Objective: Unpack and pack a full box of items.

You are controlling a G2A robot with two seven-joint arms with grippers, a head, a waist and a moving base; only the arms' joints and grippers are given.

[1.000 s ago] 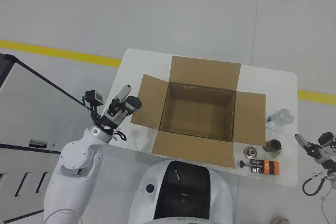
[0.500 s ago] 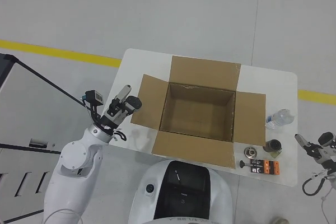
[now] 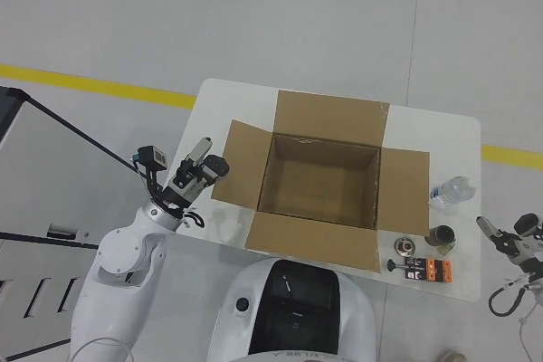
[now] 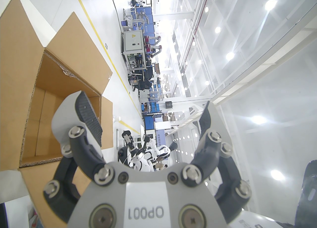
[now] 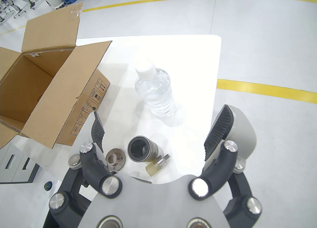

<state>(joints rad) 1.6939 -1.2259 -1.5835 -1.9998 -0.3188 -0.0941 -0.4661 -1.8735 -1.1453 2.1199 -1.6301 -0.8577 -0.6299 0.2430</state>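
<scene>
- Brown cardboard box (image 3: 319, 185) sits mid-way on the white table (image 3: 235, 101), all four flaps folded out, opening facing up.
- Clear plastic water bottle with a white cap (image 5: 154, 91) is on the table just beside the box's right flap.
- Nearer the robot on that side: dark metal cylinder (image 5: 141, 149), round metal flange (image 5: 115, 158) just beside it, and a small threaded fitting (image 5: 158, 163) touching the cylinder.
- Black-and-orange part (image 3: 422, 268) lies at the near right corner, close to the flange.
- Left gripper (image 3: 209, 156) hangs at the table's left edge beside the left flap, fingers spread, nothing between them.
- Right gripper (image 3: 504, 226) hangs off the right edge near the small parts, fingers spread, holding nothing.
</scene>
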